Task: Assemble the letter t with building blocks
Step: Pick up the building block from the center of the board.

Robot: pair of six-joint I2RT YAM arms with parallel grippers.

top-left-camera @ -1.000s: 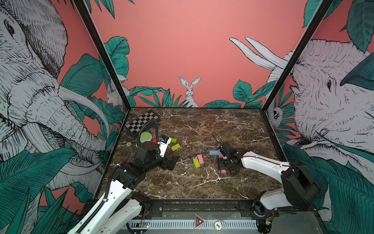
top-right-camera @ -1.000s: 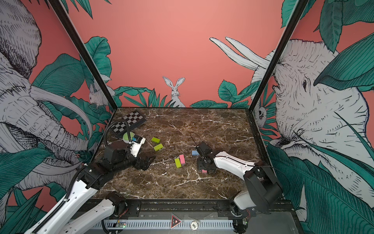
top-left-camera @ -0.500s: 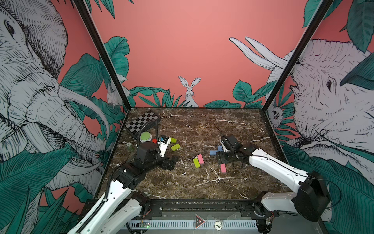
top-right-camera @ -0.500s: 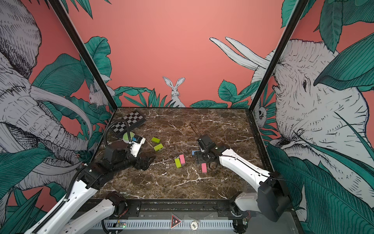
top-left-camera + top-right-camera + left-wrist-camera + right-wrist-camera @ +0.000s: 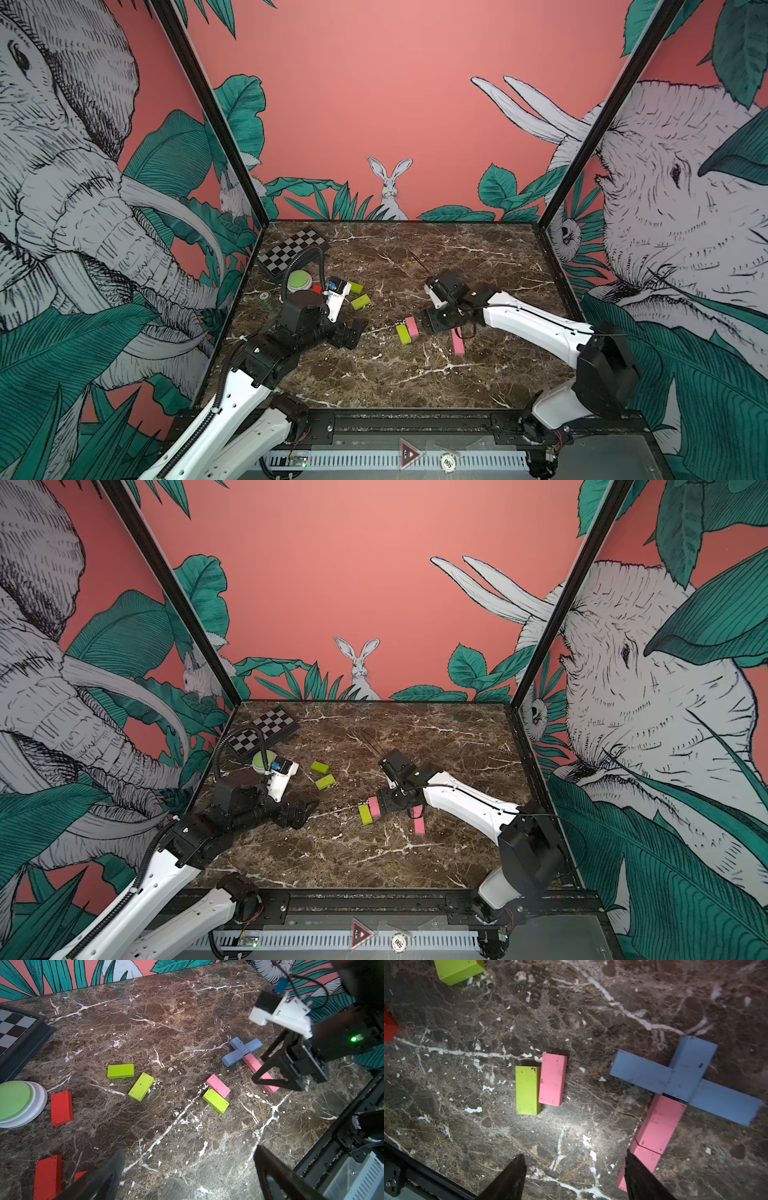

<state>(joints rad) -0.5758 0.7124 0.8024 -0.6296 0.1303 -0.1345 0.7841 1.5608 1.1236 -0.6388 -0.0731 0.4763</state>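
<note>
Two high front views, two close wrist views.
Both top views look down and forward over the whole tabletop [image 5: 478, 249] from above its near edge. The left wrist view looks slantwise across it, and the right wrist view looks down from close. Both wrist views share the pink-and-green brick pair [image 5: 217, 1093] and the blue cross [image 5: 242, 1050].

right hand [image 5: 575, 1159] shifted off pink stem [image 5: 660, 1124], toward pink-green pair [image 5: 539, 1084]

Bench tally, mostly from my left wrist view. I count three lime green blocks [image 5: 120, 1071], three pink blocks [image 5: 218, 1085] and three light blue blocks [image 5: 641, 1076]. Of the red blocks [image 5: 61, 1108] I see two whole plus the corner of a third. One chequered board [image 5: 12, 1028]. One green-topped button [image 5: 14, 1101].
</note>
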